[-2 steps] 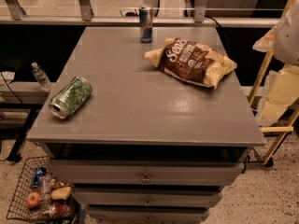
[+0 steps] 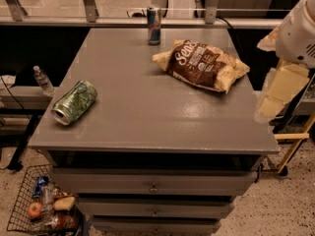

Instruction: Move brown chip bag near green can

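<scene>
The brown chip bag (image 2: 201,65) lies flat on the grey table (image 2: 147,117), at the back right. The green can (image 2: 75,102) lies on its side near the table's left edge, its open end towards the front left. They are far apart. My gripper (image 2: 276,93), cream-coloured under a white arm housing (image 2: 298,31), hangs off the table's right edge, to the right of the bag and a little nearer the front. It holds nothing and touches neither object.
A slim blue-and-silver can (image 2: 154,25) stands upright at the table's back edge, left of the bag. A railing (image 2: 147,19) runs behind the table. Drawers (image 2: 153,186) are below the top. A wire basket (image 2: 42,208) with items sits on the floor at front left. A water bottle (image 2: 43,80) stands on a ledge at left.
The gripper at the right has shifted slightly to the left. The bag and both cans have not moved.
</scene>
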Tool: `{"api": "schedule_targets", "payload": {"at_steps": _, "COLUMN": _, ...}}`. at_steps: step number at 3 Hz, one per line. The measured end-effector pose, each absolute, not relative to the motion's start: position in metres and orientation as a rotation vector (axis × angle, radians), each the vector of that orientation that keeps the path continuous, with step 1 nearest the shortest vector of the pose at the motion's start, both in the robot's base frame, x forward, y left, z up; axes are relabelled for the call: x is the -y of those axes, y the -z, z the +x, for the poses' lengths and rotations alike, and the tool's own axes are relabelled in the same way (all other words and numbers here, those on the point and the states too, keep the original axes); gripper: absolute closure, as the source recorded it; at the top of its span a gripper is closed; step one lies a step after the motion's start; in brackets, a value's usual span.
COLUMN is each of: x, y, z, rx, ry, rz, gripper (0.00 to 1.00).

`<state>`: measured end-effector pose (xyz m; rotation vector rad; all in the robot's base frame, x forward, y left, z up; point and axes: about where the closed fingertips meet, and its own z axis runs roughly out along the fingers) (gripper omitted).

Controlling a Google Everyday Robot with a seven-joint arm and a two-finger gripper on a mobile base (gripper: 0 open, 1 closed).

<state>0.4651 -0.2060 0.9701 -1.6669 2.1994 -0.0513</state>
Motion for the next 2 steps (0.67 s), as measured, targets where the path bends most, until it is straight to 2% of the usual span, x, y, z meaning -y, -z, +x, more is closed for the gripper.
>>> {"api": "schedule_targets", "payload": {"at_steps": 2, "x": 0.165, "y": -0.957, "z": 0.559, "rx": -2.110, "ry": -0.101, "rz": -1.539, "gripper": 0.00}}
